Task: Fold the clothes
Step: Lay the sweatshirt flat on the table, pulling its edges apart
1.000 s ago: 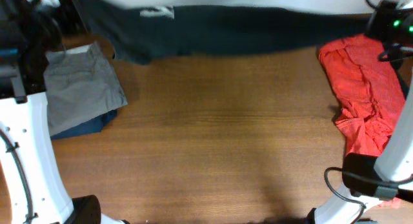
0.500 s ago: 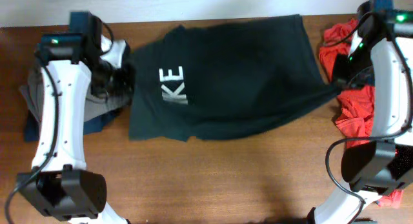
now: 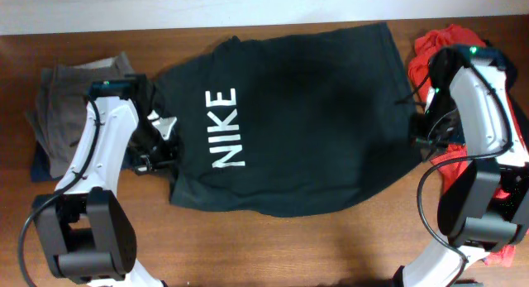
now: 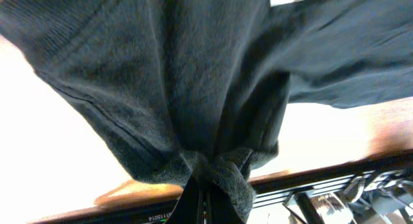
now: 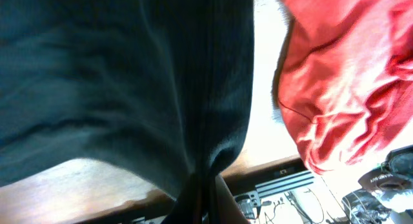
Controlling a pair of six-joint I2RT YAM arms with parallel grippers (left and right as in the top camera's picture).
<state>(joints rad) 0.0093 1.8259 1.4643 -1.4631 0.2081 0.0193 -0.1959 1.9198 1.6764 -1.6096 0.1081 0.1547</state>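
A dark green shirt (image 3: 314,121) with white NIKE lettering lies spread across the middle of the table. My left gripper (image 3: 164,146) is shut on its left edge; in the left wrist view the cloth (image 4: 193,88) bunches between the jaws (image 4: 210,185). My right gripper (image 3: 420,131) is shut on the shirt's right edge; in the right wrist view the dark fabric (image 5: 129,75) hangs from the pinched jaws (image 5: 201,185).
A red garment (image 3: 488,146) is heaped at the right edge and shows in the right wrist view (image 5: 342,88). A stack of folded grey and blue clothes (image 3: 66,121) lies at the far left. Bare wooden table (image 3: 289,246) runs along the front.
The shirt, first held up stretched at the back, has been brought down and pulled forward, its front part still held up off the table. Both grippers moved towards the front while holding it.
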